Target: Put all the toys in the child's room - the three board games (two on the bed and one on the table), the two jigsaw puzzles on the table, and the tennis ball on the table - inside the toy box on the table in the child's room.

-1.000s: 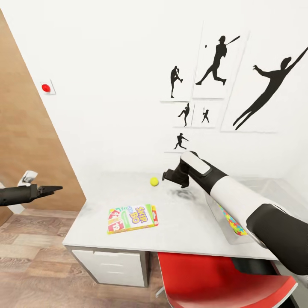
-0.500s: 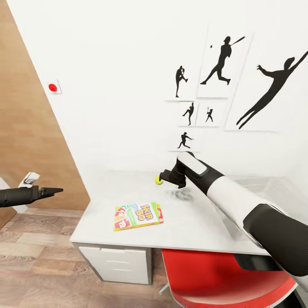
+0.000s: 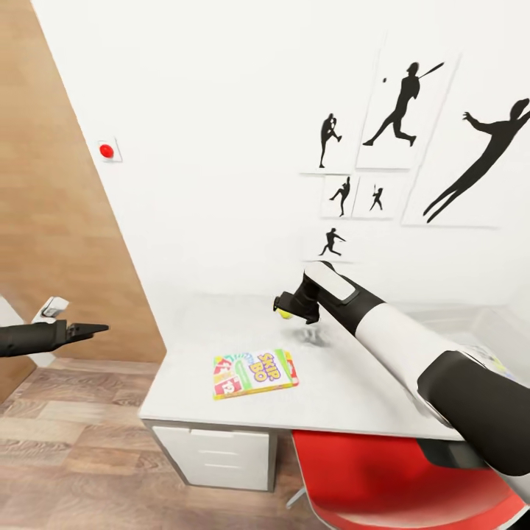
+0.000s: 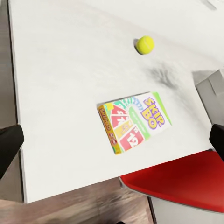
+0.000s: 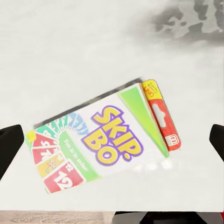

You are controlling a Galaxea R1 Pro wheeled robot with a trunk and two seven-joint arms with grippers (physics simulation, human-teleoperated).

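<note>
Currently the right arm reaches out over the tabletop (image 3: 221,346), its claw (image 3: 283,303) hanging toward the far side. The tennis ball (image 3: 285,314) shows as a yellow-green sliver right at the claw's tip in the head view; whether the fingers touch it cannot be told. In the left wrist view the tennis ball (image 4: 145,45) sits free on the bare surface. In the right wrist view the fingertips sit at opposite edges, so that claw is spread wide, with the SKIP-BO box (image 5: 105,142) lying flat between them farther off.

From the head view, the SKIP-BO box (image 3: 255,372) lies flat at about 7 o'clock from the ball, near the front edge and well apart from it. A dark smudge (image 3: 315,333) marks the surface at about 4 o'clock from the ball.

The left claw (image 3: 94,328) hangs out past the tabletop's left end, over the wooden floor (image 3: 73,449), its tips drawn to a narrow point there, though its own wrist view shows the fingertips far apart at either edge. A red chair (image 3: 390,478) is tucked under the front edge.
</note>
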